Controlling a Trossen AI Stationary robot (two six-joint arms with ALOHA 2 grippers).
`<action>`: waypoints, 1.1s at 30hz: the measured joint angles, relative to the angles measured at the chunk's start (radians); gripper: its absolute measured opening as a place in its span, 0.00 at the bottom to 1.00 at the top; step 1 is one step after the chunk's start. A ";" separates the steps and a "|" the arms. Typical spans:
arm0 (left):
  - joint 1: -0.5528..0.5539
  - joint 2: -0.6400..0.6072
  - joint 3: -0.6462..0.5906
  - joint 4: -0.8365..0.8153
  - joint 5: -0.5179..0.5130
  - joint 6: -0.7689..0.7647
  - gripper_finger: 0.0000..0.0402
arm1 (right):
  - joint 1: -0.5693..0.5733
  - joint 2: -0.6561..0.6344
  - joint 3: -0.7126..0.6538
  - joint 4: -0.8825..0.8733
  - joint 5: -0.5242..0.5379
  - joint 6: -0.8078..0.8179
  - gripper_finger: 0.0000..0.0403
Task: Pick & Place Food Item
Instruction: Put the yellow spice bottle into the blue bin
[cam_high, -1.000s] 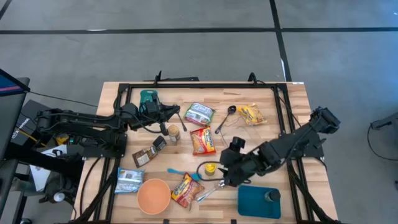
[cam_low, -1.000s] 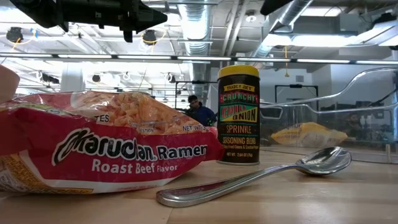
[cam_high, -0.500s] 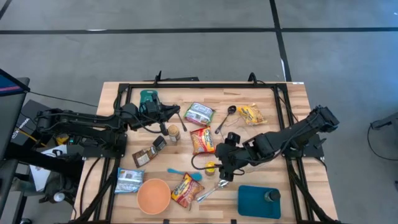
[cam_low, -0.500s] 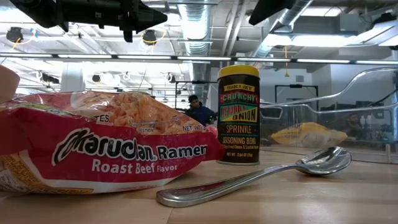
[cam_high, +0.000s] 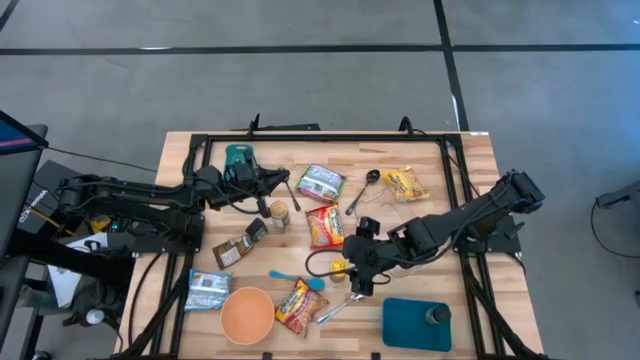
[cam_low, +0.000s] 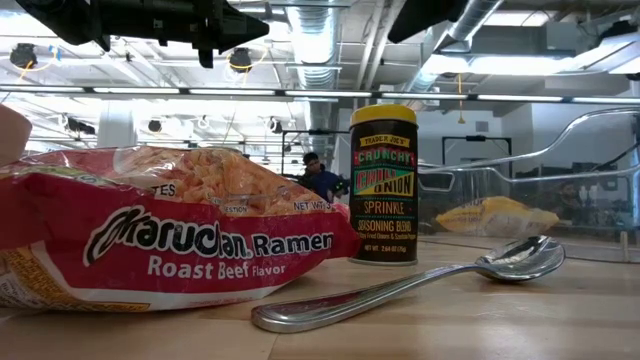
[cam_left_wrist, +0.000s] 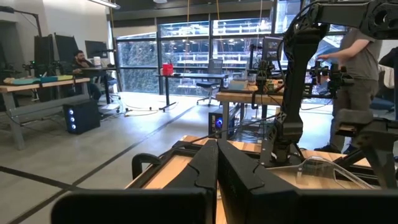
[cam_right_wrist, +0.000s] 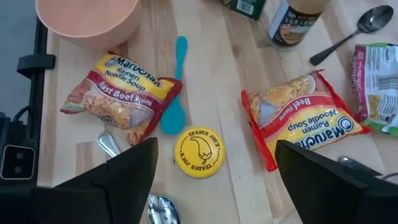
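Yellow-lidded Trader Joe's seasoning jar is framed squarely between the spread fingers of the right gripper — hovering above, nothing pinched. Beef ramen packets are seen at its ten and two o'clock. Left gripper, pressed together, is parked upper-left.

Right arm out over the middle, left arm parked at frame left

In the high view the right gripper hangs just below frame centre, fingers spread wide, arm slanting in from the right edge; the left gripper sits upper left of centre, fingers pressed together, arm folded
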 joint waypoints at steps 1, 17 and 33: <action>0.000 0.000 0.000 0.000 0.000 0.000 0.00 | 0.000 0.007 0.001 0.007 0.000 -0.007 0.79; 0.000 0.000 0.000 0.009 0.000 0.000 0.00 | 0.005 0.098 -0.002 -0.037 0.025 -0.025 0.79; 0.000 0.000 0.000 0.016 0.000 0.000 0.00 | -0.014 0.112 0.000 -0.013 -0.047 -0.116 0.79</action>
